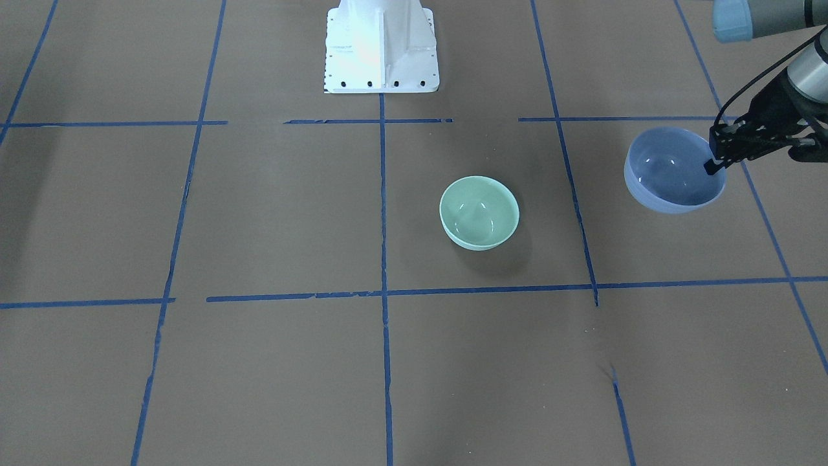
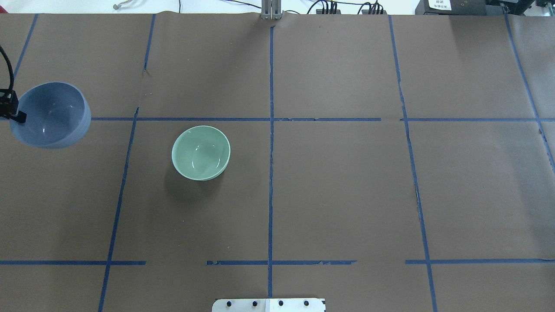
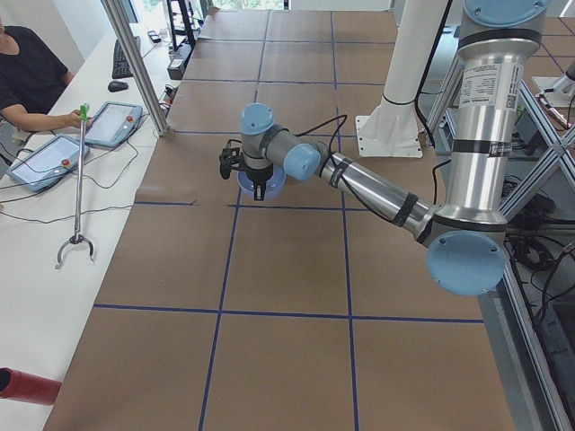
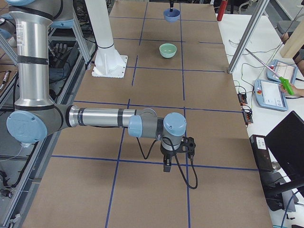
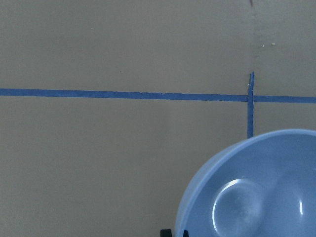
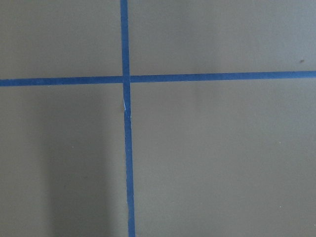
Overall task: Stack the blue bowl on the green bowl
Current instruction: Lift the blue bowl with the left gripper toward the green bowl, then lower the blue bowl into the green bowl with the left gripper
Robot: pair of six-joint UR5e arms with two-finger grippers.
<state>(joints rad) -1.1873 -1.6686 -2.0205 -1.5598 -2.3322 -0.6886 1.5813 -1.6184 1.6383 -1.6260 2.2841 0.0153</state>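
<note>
The blue bowl [image 1: 669,171] hangs tilted above the table, held by its rim in my left gripper [image 1: 713,165], which is shut on it. In the overhead view the blue bowl [image 2: 50,115] is at the far left edge with the left gripper [image 2: 17,116] on its left rim. The left wrist view shows the blue bowl [image 5: 256,192] at the lower right. The green bowl [image 1: 479,212] stands upright and empty on the brown table, apart from the blue one, also in the overhead view [image 2: 200,152]. My right gripper [image 4: 167,166] hangs over bare table far from both bowls; I cannot tell if it is open.
Blue tape lines [image 2: 271,130] divide the brown table into squares. The white robot base [image 1: 381,45] stands at the table's robot side. An operator [image 3: 27,72] sits at a side bench with tablets and a grabber stick [image 3: 79,180].
</note>
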